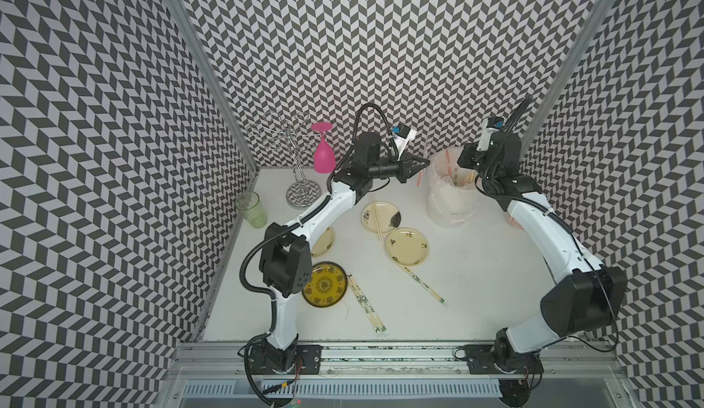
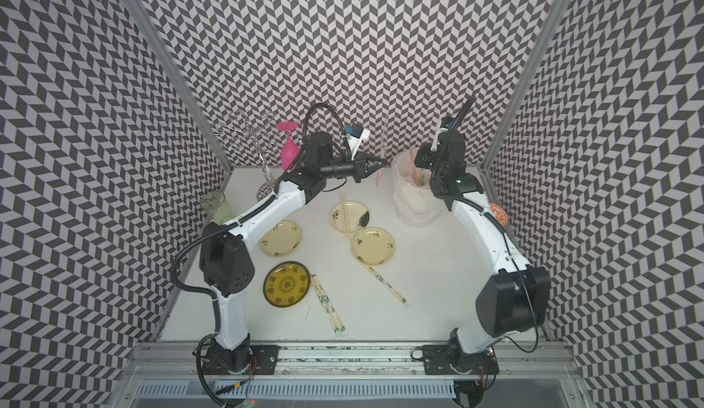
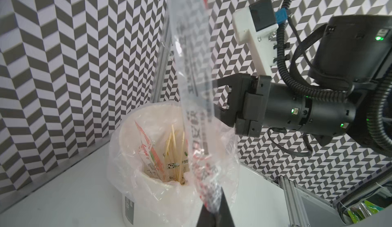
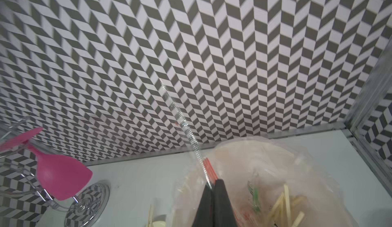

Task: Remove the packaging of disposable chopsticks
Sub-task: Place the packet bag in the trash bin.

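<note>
My left gripper [image 1: 426, 163] [image 3: 214, 213] is shut on the packaging [image 3: 191, 71], a clear sleeve with red print [image 1: 429, 139] that stands nearly upright just left of the lined white bin [image 1: 449, 208]. My right gripper [image 4: 212, 182] hangs over the bin's rim, shut on a red-printed sleeve [image 4: 184, 126] that shows edge-on; I cannot tell whether it is the same sleeve. A bare pair of disposable chopsticks [image 1: 377, 217] lies across a small plate. Two wrapped pairs [image 1: 367, 305] [image 1: 421, 284] lie on the table. Loose sticks and empty sleeves [image 3: 176, 151] fill the bin.
A pink glass [image 1: 324, 154] hangs upside down on a wire rack [image 1: 301, 193] at the back left. A green cup [image 1: 251, 210] stands by the left wall. Pale plates [image 1: 407, 246] [image 2: 280, 238] and a dark yellow-patterned plate [image 1: 324, 284] lie mid-table.
</note>
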Action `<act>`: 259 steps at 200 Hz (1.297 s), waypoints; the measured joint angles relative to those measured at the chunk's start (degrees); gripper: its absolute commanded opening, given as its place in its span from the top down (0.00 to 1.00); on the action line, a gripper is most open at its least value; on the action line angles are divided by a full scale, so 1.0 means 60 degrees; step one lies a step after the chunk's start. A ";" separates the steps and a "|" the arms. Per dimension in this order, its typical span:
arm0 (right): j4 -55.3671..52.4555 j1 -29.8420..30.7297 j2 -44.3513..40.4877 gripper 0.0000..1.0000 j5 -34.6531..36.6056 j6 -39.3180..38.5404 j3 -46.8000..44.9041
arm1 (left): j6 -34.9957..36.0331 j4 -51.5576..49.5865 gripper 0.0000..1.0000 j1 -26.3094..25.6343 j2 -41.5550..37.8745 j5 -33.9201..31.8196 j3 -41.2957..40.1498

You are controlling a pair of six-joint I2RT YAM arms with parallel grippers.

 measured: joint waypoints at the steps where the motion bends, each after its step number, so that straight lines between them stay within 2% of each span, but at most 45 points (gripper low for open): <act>1: -0.0015 -0.0022 0.0015 1.00 -0.0011 0.0018 0.0007 | -0.0015 -0.0007 1.00 -0.0007 0.0051 -0.0004 0.0047; 18: -0.0284 -0.0386 0.0328 0.99 -0.0299 0.0215 0.0237 | -0.0375 -0.0146 1.00 -0.0182 0.0998 -0.0047 0.1239; 38: -0.0535 -0.0590 0.0579 0.88 -0.0495 0.0368 0.0506 | -0.0984 -0.0106 1.00 -0.0364 0.1982 -0.0018 0.2630; 43: -0.0586 -0.0594 0.0590 0.80 -0.0539 0.0408 0.0510 | -0.1126 -0.0095 1.00 -0.0404 0.2186 0.0004 0.2940; 49: -0.0645 -0.0594 0.0594 0.65 -0.0583 0.0448 0.0510 | -0.1286 -0.0058 1.00 -0.0441 0.2426 0.0025 0.3300; 55: -0.0692 -0.0594 0.0594 0.56 -0.0645 0.0503 0.0510 | -0.1443 -0.0025 1.00 -0.0477 0.2634 0.0036 0.3614; 78: -0.0827 -0.0594 0.0590 0.46 -0.0845 0.0546 0.0557 | -0.1869 0.0047 1.00 -0.0554 0.3024 0.0073 0.4142; 128: -0.1082 -0.0594 0.0397 0.44 -0.1253 0.0546 0.0892 | -0.2116 0.0069 1.00 -0.0586 0.3060 0.0091 0.4146; 138: -0.0903 -0.0594 0.0208 0.41 -0.1490 0.0546 0.0780 | -0.2142 0.0069 1.00 -0.0583 0.3060 0.0120 0.4146; 154: -0.0153 -0.0619 -0.0503 0.34 -0.2237 0.0605 0.0073 | -0.2142 0.0073 1.00 -0.0586 0.3060 0.0226 0.4146; 180: 0.0900 -0.0637 -0.1424 0.32 -0.3767 0.0838 -0.0583 | -0.2069 0.0109 1.00 -0.0594 0.3060 0.0503 0.4127; 212: 0.1417 -0.0637 -0.1056 0.31 -0.4983 0.0914 0.0095 | -0.1840 0.0168 1.00 -0.0619 0.2914 0.0790 0.3738; 259: 0.1158 -0.0637 -0.0412 0.34 -0.5348 0.0976 0.0157 | -0.1472 0.0069 1.00 -0.0721 0.2896 0.0896 0.3665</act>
